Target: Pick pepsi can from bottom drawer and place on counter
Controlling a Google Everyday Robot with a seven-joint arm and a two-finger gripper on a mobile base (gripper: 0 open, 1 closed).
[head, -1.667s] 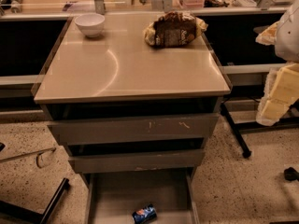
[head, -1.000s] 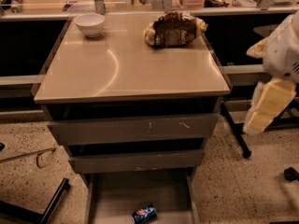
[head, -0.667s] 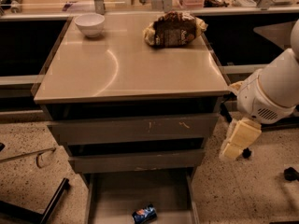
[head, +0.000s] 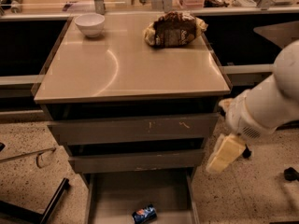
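No legible text or labels

Your end effector [head: 225,153] hangs right of the drawer unit [head: 131,129], above bare floor [head: 252,195]. The bottom drawer [head: 117,195] stands open, pepsi can [head: 144,213] near its front. Bowl [head: 89,23] and snack bag [head: 174,29] crowd the far edge of the table [head: 131,69].

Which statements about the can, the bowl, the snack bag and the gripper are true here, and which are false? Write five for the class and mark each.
1. The pepsi can lies in the open bottom drawer, near its front. True.
2. The white bowl sits at the near right corner of the counter. False: it is at the far left corner.
3. The gripper hangs outside the bottom drawer, to its right and higher up. True.
4. The gripper holds the pepsi can. False: the can is in the drawer, apart from the gripper.
5. The brown snack bag lies on the counter, far right. True.
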